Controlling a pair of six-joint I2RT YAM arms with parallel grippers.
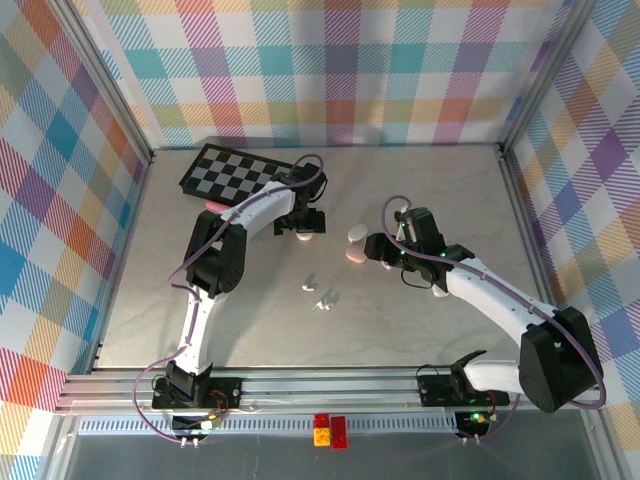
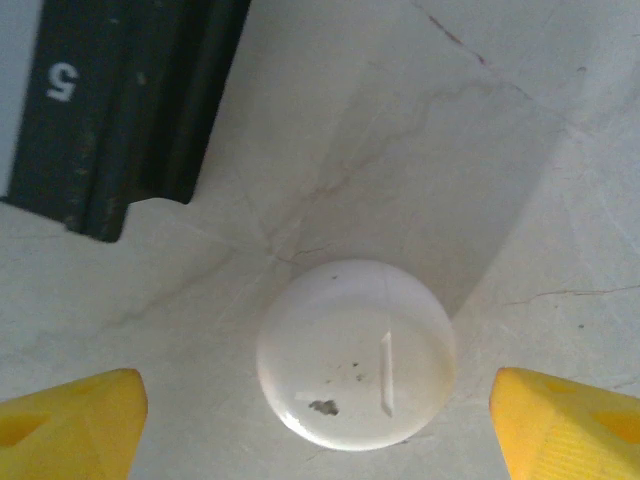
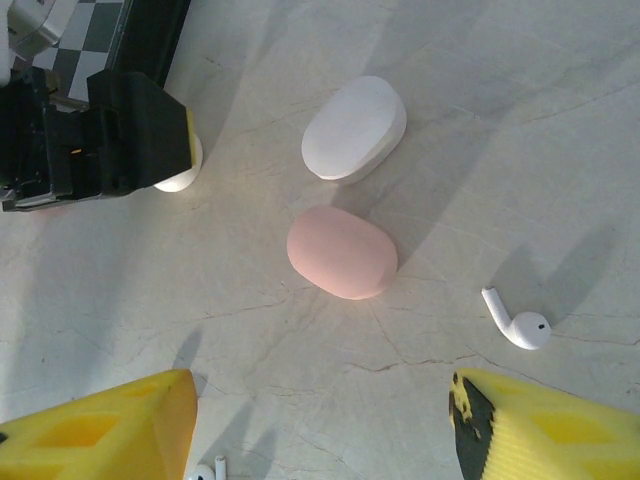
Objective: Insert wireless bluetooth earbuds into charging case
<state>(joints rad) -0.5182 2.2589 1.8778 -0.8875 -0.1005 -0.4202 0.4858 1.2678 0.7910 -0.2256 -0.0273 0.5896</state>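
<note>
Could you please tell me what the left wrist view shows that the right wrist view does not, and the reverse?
Left wrist view: a slit and dark specks on the round white case, lying between the open left end effector's yellow tips, and a "5" on the black board's edge. Right wrist view: an oval white case, a pink case, a loose white earbud and part of a second earbud. Shared: that round case, the board and the marbled table.
</note>
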